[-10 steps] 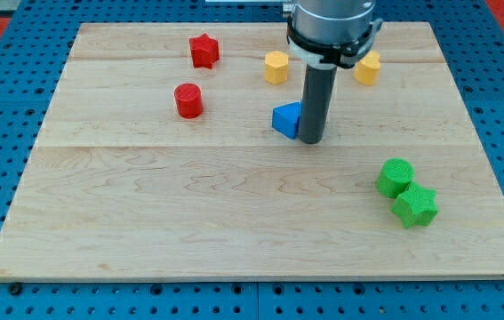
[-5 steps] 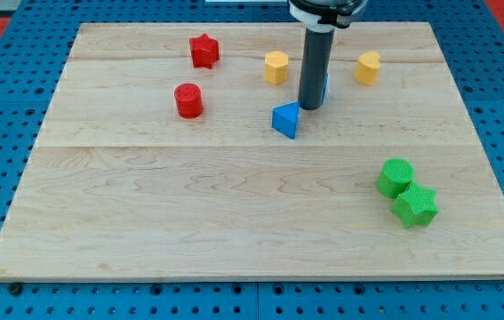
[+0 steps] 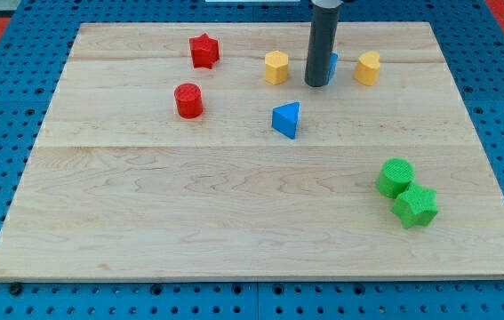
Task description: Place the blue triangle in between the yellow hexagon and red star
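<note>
The blue triangle [image 3: 286, 119] lies near the board's middle, toward the view's top. The yellow hexagon [image 3: 276, 67] sits above it, and the red star [image 3: 204, 51] is further to the view's left near the top edge. My tip [image 3: 317, 84] stands up and to the right of the blue triangle, apart from it, between the yellow hexagon and another yellow block [image 3: 368, 68]. A second blue block [image 3: 332, 64] peeks out just behind the rod, mostly hidden.
A red cylinder [image 3: 188, 100] sits left of the blue triangle. A green cylinder [image 3: 396, 177] and a green star [image 3: 415, 206] touch each other at the view's lower right. The wooden board [image 3: 145, 222] lies on a blue pegboard.
My tip has moved from the blue triangle's right side toward the view's top, away from it. The blue triangle has stayed in place.
</note>
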Controlling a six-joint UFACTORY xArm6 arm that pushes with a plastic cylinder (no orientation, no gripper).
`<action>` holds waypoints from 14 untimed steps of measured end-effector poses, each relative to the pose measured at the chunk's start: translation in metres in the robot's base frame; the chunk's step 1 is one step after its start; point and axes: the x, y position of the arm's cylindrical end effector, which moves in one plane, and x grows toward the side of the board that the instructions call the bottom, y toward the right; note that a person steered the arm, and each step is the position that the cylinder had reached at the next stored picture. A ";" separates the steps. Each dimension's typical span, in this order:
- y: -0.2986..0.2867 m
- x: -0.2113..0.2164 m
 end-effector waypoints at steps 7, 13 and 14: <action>-0.090 0.023; -0.107 -0.002; -0.107 -0.004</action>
